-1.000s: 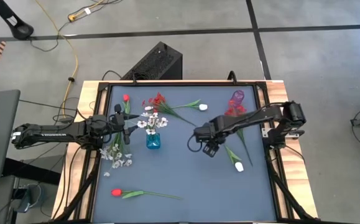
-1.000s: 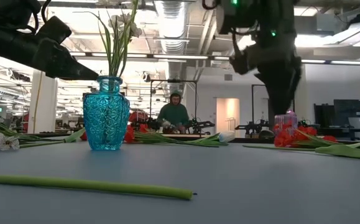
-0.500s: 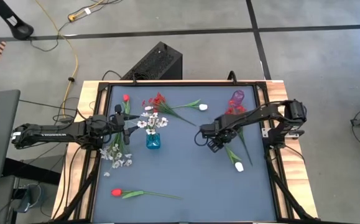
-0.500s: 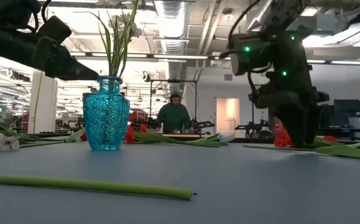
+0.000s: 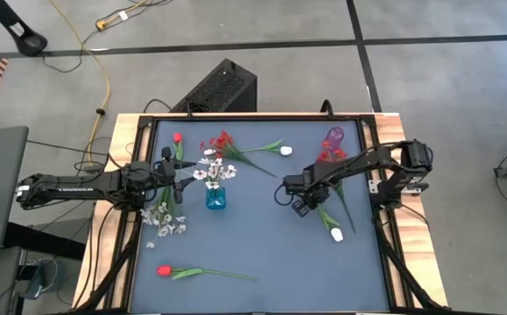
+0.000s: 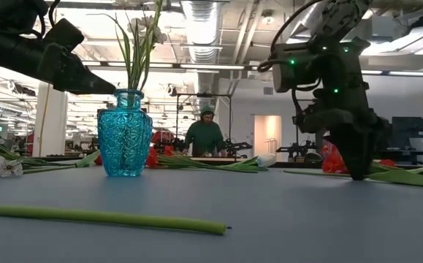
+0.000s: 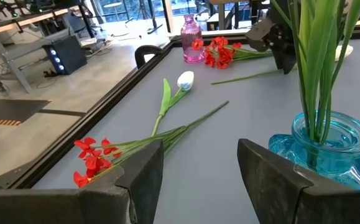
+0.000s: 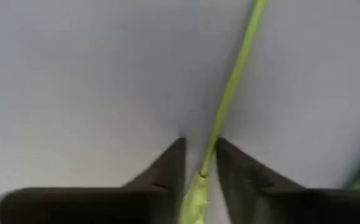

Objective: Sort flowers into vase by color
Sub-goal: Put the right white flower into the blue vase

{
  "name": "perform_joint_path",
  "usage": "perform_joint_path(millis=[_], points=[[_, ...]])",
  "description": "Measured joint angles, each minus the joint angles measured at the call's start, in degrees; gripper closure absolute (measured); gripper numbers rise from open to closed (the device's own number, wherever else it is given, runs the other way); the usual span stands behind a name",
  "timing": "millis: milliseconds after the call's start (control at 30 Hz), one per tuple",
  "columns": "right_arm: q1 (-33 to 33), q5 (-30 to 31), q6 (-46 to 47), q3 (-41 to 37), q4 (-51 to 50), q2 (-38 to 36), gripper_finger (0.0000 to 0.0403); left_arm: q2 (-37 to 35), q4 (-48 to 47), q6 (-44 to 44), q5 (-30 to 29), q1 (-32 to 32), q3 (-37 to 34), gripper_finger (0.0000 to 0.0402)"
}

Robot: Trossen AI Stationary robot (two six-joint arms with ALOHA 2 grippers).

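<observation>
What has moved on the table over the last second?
The right gripper has shifted toward the right side of the table and come down over the white tulip's stem, its fingers now straddling it, not yet shut. The left gripper, the blue vase and the other flowers stayed put.

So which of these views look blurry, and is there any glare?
Right wrist view: soft all over, the green stem and dark fingers lack crisp edges. Low view: bright ceiling lights backlight the blue vase. High view: sharp, evenly lit.
</observation>
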Motion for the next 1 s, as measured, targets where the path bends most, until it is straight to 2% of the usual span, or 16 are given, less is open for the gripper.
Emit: perform_joint_path(millis=[100,133,300,433,567,700,1000], points=[[-0.5,0.0,1.1,0.2,0.8,0.0,0.0378,0.0,0.0,0.0,0.0,0.0,0.0,0.0205],[-0.7,0.0,1.2,0.7,0.6,0.0,0.0386,0.0,0.0,0.0,0.0,0.0,0.0,0.0205],[-0.7,0.3,-2.1,5.4,-2.4,0.1,0.0374,0.0,0.0,-0.1,0.0,0.0,0.0,0.0205],[-0.6,2.2,-5.7,11.6,-4.2,0.1,0.0384,0.0,0.0,0.0,0.0,0.0,0.0,0.0205],[0.0,11.8,-11.8,18.1,-4.8,0.1,0.0387,0.0,0.0,-0.1,-0.1,0.0,0.0,0.0205],[1.0,25.0,-23.2,22.8,-1.4,0.1,0.0383,0.0,0.2,-0.5,-0.1,0.0,0.0,0.0205],[0.2,52.5,-53.8,26.8,16.6,0.1,0.0384,0.0,-2.8,-3.5,-4.2,0.3,5.0,0.0205]])
